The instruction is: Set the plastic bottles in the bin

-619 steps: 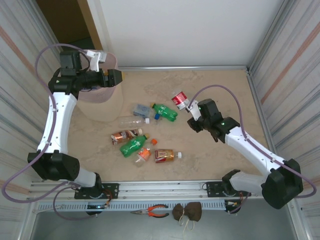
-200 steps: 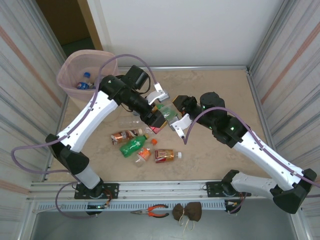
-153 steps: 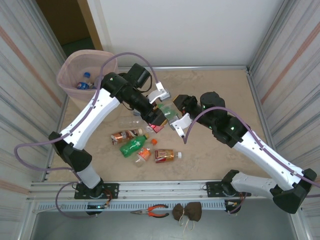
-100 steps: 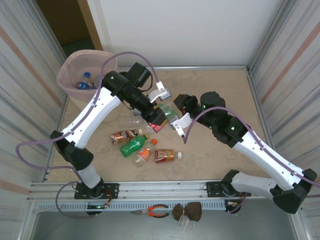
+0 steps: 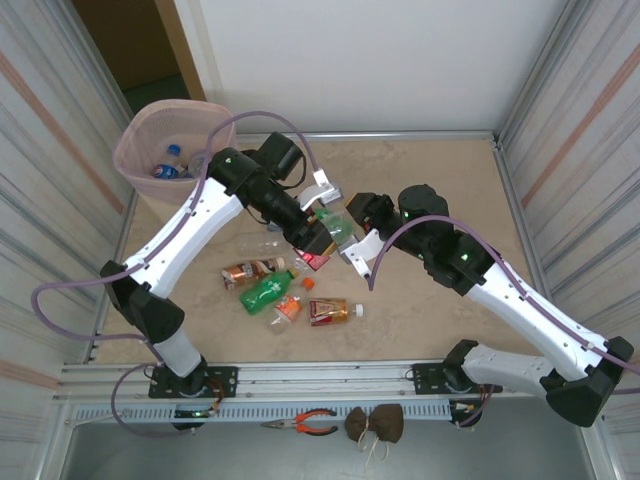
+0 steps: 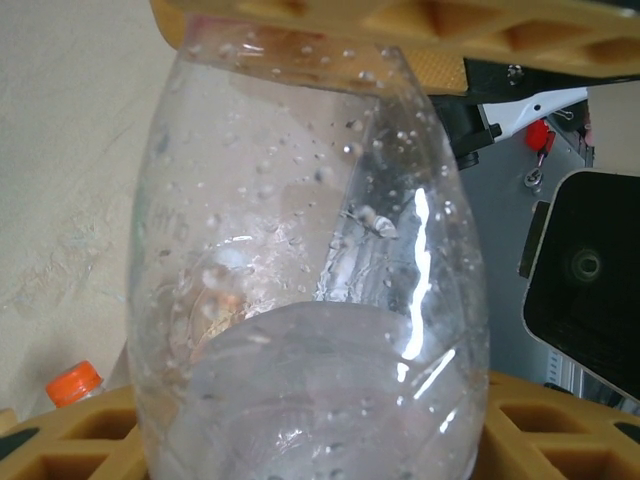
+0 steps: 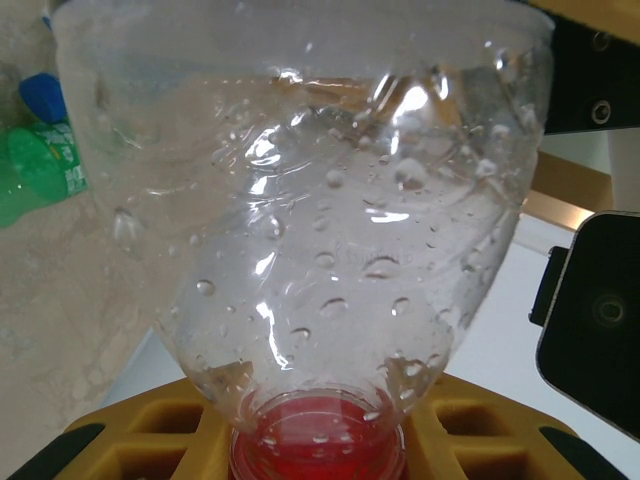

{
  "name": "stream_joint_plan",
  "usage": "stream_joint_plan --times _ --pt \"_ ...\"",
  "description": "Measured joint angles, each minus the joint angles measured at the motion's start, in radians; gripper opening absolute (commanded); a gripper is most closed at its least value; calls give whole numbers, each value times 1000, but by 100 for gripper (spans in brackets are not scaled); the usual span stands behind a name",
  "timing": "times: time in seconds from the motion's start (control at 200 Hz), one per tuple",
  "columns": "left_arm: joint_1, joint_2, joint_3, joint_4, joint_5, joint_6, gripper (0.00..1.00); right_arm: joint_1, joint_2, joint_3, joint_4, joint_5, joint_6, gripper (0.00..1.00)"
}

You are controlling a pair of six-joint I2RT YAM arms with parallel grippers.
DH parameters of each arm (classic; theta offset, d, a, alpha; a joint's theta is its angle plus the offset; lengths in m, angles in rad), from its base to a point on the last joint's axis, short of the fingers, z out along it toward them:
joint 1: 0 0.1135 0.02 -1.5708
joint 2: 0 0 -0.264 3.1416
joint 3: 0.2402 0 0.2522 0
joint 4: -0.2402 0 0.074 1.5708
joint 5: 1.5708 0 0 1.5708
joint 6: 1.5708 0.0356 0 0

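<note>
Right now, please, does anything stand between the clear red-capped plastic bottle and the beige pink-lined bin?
The left arm does. The bottle, gripped by the left gripper and right gripper, has that arm between it and the bin.

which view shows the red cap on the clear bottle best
Right wrist: the red cap sits close and sharp at the bottom, against a yellow finger. Left wrist gives the clear bottle's wet body instead; top external, its small clear shape.

Arms reach inward; left claw (image 5: 316, 241) and right claw (image 5: 346, 229) clamped, nearly touching.
</note>
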Motion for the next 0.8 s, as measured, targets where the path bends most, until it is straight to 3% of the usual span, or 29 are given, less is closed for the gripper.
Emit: stream_joint_plan --times 0.04,0.125,0.301,0.546,0.802 --pt "0 -1 0 0 2 -1 55 0 0 0 0 0 0 11" --pt "0 -2 0 0 3 -1 54 0 0 0 1 -3 2 33" --pt "-1 -2 -1 -2 -8 0 53 0 -2 -6 35 -6 34 61" --pt "-1 -26 -23 26 -48 -13 53 -2 -49 -72 90 -27 130 80" --pt "51 -26 -26 119 -110 -59 52 -9 -162 -156 139 -49 280 81"
